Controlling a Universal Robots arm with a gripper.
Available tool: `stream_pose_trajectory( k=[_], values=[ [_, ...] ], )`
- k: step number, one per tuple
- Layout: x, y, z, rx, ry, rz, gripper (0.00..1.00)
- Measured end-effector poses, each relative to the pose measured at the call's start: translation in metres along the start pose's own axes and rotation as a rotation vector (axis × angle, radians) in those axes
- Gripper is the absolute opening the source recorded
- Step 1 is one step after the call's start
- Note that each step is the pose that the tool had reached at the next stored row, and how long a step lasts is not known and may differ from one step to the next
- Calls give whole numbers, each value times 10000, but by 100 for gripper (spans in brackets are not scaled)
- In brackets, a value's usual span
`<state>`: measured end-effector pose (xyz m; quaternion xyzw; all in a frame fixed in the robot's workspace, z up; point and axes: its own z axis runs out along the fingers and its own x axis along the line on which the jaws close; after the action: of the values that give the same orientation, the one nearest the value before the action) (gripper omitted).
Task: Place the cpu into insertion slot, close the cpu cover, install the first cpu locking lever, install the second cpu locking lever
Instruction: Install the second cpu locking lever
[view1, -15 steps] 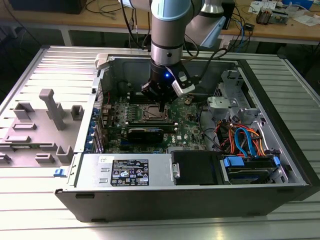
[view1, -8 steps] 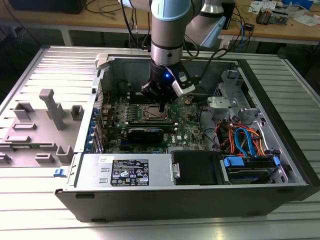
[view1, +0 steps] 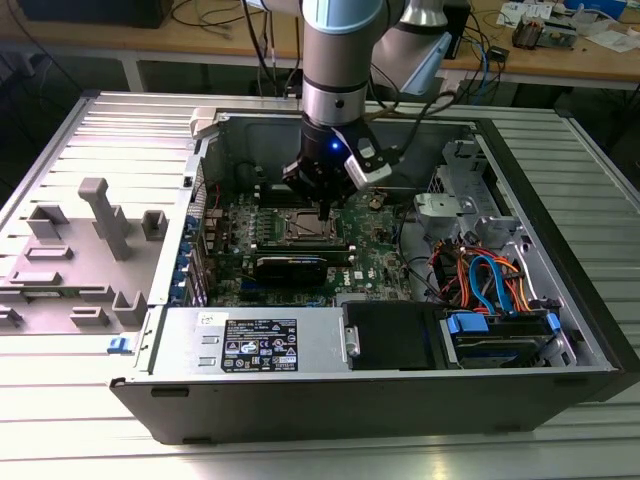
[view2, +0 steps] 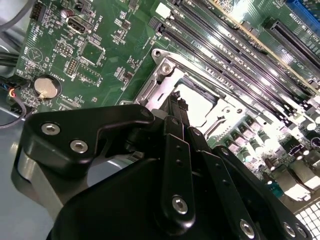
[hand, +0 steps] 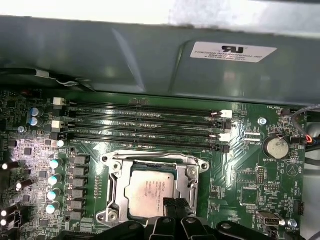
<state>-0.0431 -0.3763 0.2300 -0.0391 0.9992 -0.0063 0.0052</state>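
Right now my gripper (hand: 172, 206) hangs low over the insertion slot (hand: 152, 192) on the green motherboard (view1: 375, 255), inside the open computer case (view1: 560, 300). My fingers are pressed together, tips meeting just above the socket's edge, with nothing between them. Seated in the socket, the cpu (hand: 149, 190) shows its silvery top through the window of the cpu cover (hand: 116, 175), lying flat around it. Memory slots (hand: 145, 125) run just beside the socket.
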Motion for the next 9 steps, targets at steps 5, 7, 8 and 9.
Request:
stream_pose_trajectory(
  k=[5,7,8,9],
  values=[
    [2,-31,-75,-1,0,1,11],
    [5,-69,-74,0,0,0,11],
    [8,-87,-74,0,0,0,11],
    [12,-113,-73,0,0,1,11]
  ],
)
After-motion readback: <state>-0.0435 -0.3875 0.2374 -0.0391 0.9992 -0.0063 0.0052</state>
